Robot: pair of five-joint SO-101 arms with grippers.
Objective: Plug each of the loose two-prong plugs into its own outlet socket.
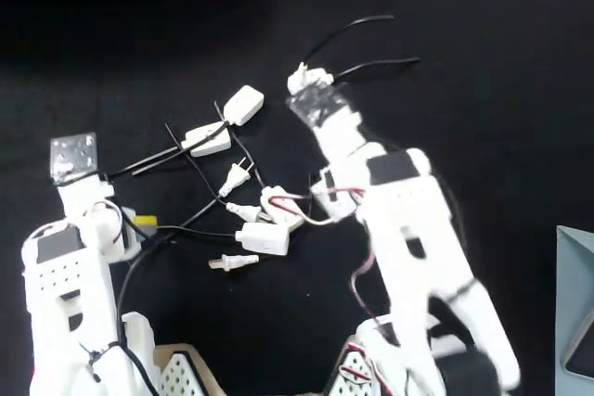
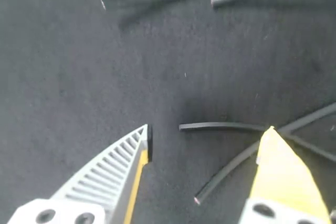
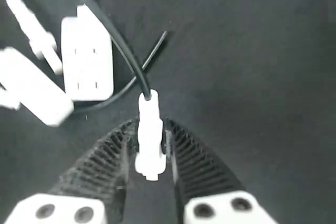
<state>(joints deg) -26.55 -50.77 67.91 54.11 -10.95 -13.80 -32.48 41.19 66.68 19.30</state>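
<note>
Right gripper [image 3: 150, 128] clamped on white two-prong plug [image 3: 148, 109], its black cable [image 3: 135, 72] running out past the tips. Outlet socket [image 3: 86, 59] lies just beyond the tips, apart from the plug. Left gripper [image 2: 209, 129] wide open, loose cable end [image 2: 220, 126] between its fingers on the mat [image 2: 79, 66].

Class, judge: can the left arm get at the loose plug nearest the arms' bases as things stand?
Probably yes: its end effector is open and empty, and nothing covers the plug.
</note>
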